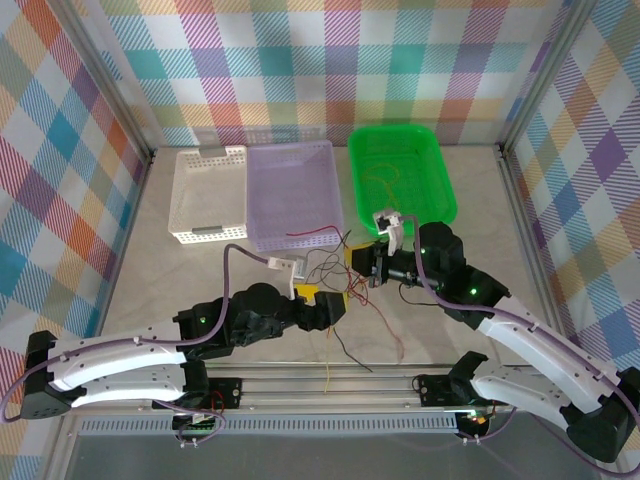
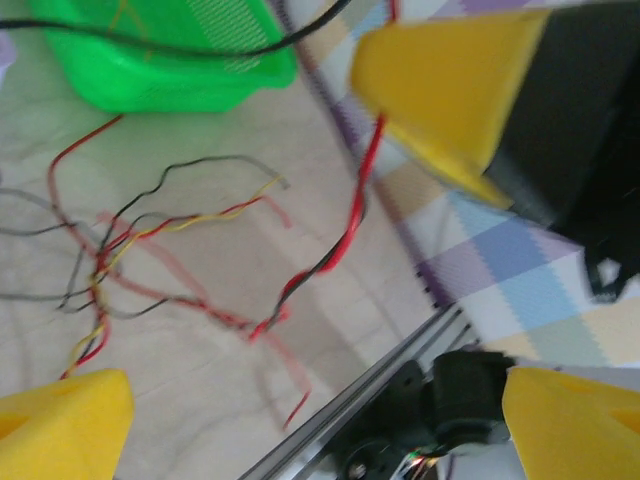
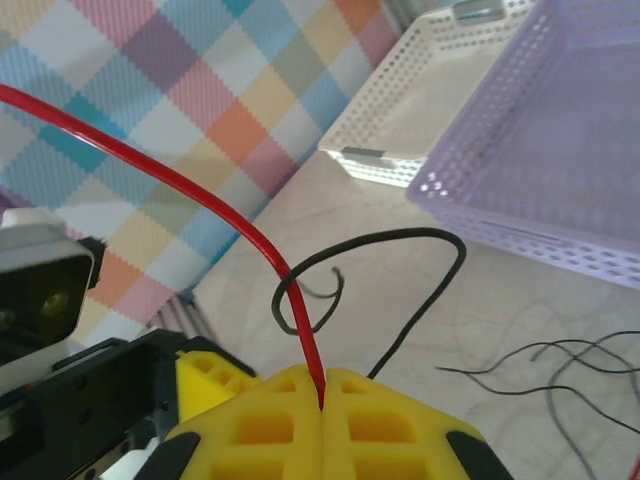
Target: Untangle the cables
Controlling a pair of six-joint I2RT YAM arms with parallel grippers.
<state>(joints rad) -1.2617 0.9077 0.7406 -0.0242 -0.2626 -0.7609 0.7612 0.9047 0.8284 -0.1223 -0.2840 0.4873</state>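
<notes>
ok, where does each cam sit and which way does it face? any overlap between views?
Top external: above and behind the bases, looking down on the table; shows both arms, left gripper open, right gripper shut.
Left wrist: faces the loose cables and green tray; own yellow fingers at the bottom corners.
Right wrist: faces the white basket and lilac basket; own fingers pinch a red cable.
Shared: top and left wrist both show the green tray and cables.

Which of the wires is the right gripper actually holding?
The red wire: it runs straight into the shut yellow fingertips of the right gripper. The black wire beside it lies outside them.
</notes>
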